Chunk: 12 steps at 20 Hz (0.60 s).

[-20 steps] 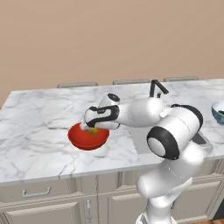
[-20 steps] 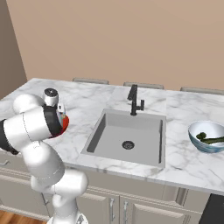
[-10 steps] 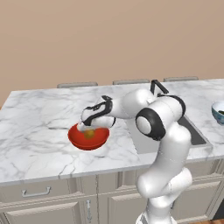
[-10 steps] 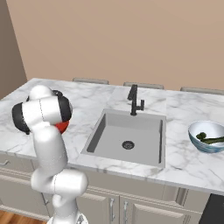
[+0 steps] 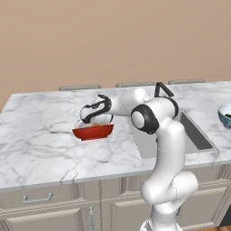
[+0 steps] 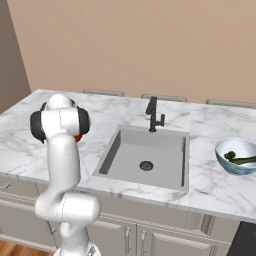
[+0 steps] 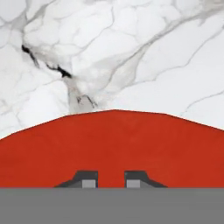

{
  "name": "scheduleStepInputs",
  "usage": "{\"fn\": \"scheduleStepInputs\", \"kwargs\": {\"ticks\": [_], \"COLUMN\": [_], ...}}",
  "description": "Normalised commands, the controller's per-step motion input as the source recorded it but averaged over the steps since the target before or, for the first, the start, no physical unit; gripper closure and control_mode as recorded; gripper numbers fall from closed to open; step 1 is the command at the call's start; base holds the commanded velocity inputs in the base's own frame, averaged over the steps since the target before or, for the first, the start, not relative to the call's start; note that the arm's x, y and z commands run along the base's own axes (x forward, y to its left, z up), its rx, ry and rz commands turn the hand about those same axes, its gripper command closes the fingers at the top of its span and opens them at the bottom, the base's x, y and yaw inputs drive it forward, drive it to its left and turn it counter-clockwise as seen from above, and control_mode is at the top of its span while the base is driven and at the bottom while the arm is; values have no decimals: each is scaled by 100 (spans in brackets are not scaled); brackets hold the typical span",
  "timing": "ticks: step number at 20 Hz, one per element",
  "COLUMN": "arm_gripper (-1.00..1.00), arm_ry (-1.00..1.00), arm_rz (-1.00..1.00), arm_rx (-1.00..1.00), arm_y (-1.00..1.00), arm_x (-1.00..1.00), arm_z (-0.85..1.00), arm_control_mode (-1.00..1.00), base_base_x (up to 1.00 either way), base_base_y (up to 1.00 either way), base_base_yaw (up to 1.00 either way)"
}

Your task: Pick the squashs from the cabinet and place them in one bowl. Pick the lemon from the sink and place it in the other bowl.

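- Now the gripper (image 7: 111, 179) hangs over the red bowl (image 5: 93, 131) with its two dark tips standing apart and nothing between them, so the lemon has probably just been let go into it.
- Earlier the lemon lay as a yellow spot inside the red bowl; now the hand and the bowl's near wall hide the inside, so I cannot confirm it.
- Outward, the red bowl is shallow, round and matt, sitting on white marble counter (image 5: 40, 135) with grey veins.
- Further right, the grey sink (image 6: 145, 157) is a bare rectangular basin with a round drain.
- Beyond it, the pale glassy bowl (image 6: 239, 157) holds the dark green, curved squashs (image 6: 240, 160).
- Judging by this, both halves look done.
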Motion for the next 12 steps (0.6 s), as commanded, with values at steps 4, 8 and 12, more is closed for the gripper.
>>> {"fn": "scheduleStepInputs", "kwargs": {"ticks": [4, 8, 12], "arm_gripper": [-100, -100, -100], "arm_ry": [0, -4, -6], "arm_rz": [0, 0, 0], "arm_rx": [0, 0, 0], "arm_y": [15, 16, 4], "arm_x": [-12, -59, -57], "arm_z": [3, 28, 39], "arm_control_mode": [-100, -100, -100], "base_base_x": [0, 0, 0], "base_base_y": [0, 0, 0], "base_base_yaw": [0, 0, 0]}}
